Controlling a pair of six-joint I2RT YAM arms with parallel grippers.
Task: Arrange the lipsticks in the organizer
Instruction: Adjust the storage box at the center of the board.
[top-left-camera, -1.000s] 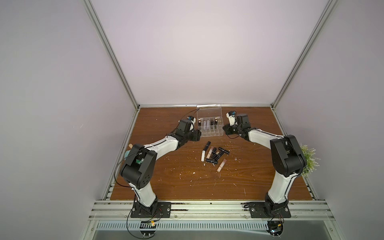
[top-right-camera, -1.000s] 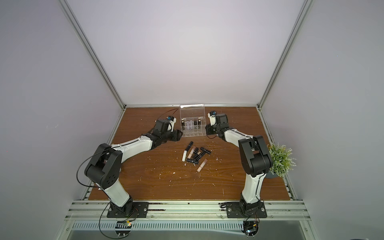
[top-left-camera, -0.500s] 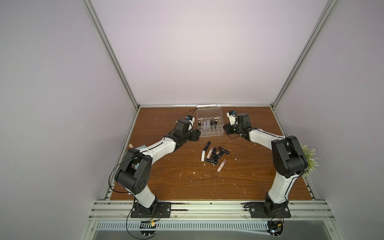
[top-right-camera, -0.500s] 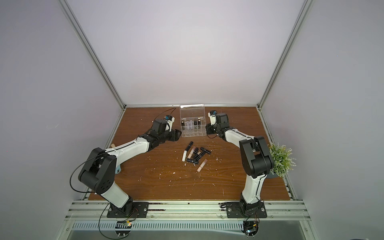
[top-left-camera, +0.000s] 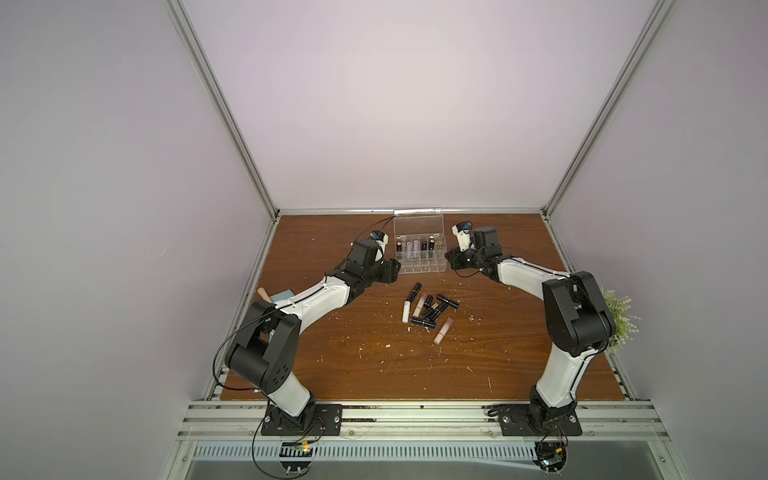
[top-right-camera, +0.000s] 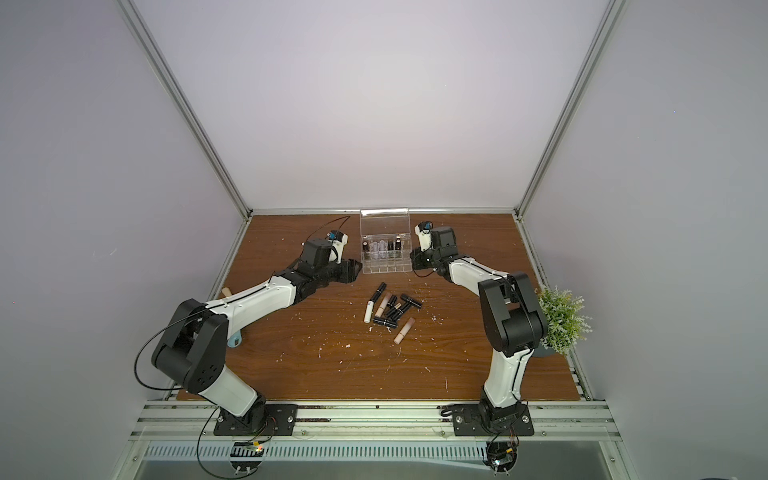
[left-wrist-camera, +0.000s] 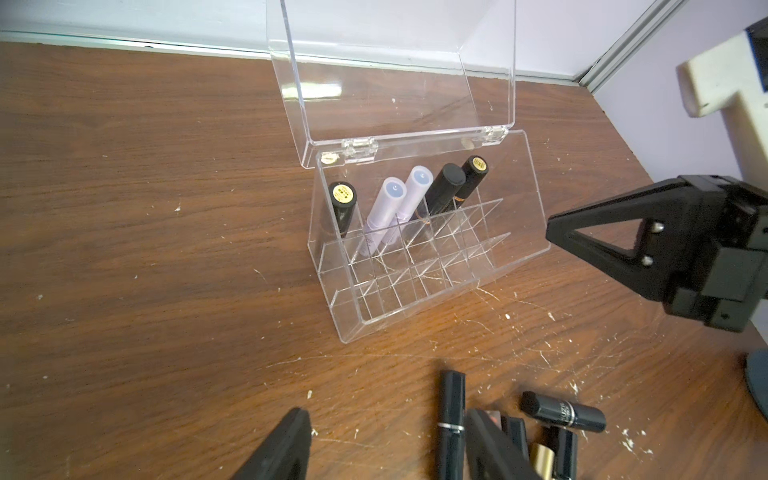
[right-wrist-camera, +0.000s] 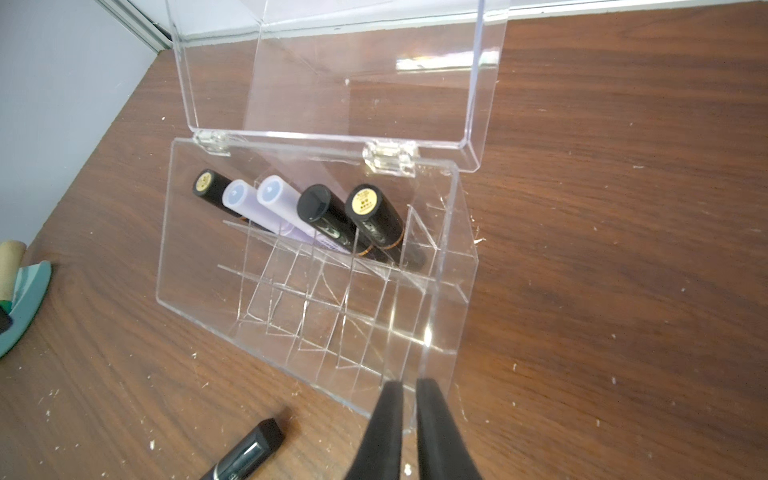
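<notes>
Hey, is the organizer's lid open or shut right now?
Open. The lid stands up from its hinges behind the organizer, leaving the compartments and five standing lipsticks uncovered.

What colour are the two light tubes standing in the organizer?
Pale translucent lavender. The two lavender lipsticks show best in the right wrist view.

Probably a robotics lab cell — blank lavender panels (top-left-camera: 395, 104), aluminium framing (top-left-camera: 220, 104), robot arms (top-left-camera: 316, 299) bolted to a base rail (top-left-camera: 415, 417).
</notes>
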